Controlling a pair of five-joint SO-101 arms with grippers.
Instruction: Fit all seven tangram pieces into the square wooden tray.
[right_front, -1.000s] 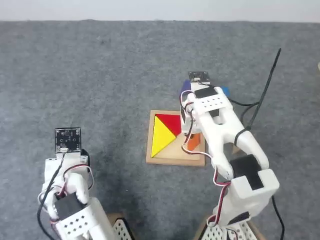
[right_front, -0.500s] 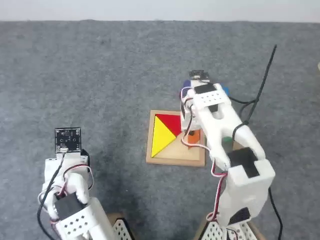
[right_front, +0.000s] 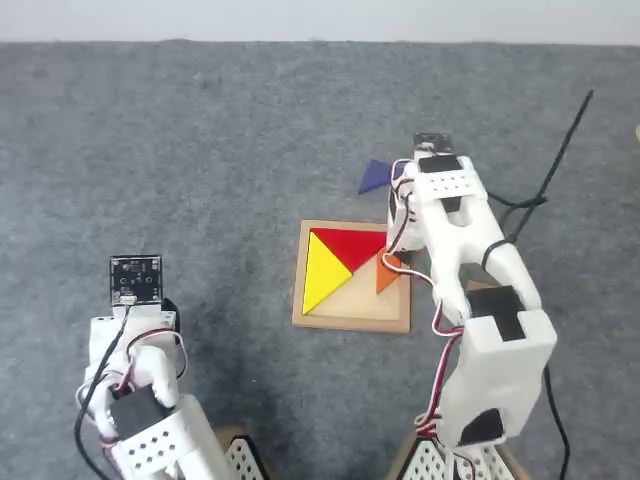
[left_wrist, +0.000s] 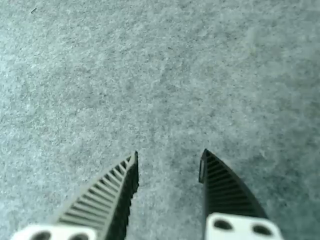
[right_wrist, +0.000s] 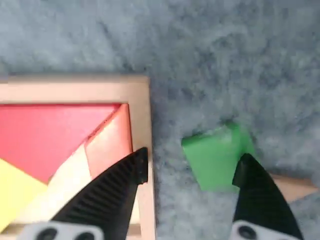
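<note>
Green, flat and stiff, the small tangram piece lies on the grey felt surface just right of the wooden tray. It is likely light and slick, so pinch it across opposite edges. The right gripper hangs wide open over it, empty; the left gripper is likewise open and empty.

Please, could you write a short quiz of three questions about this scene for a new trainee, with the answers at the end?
1. True or false: the yellow triangle lies inside the wooden tray.
2. Which piece lies on the carpet, outside the tray, by the right gripper? A: red triangle. B: green piece. C: yellow triangle.
3. Fill in: the left gripper is ____ (open or shut) above bare carpet.
Key: 1 true; 2 B; 3 open.
</note>
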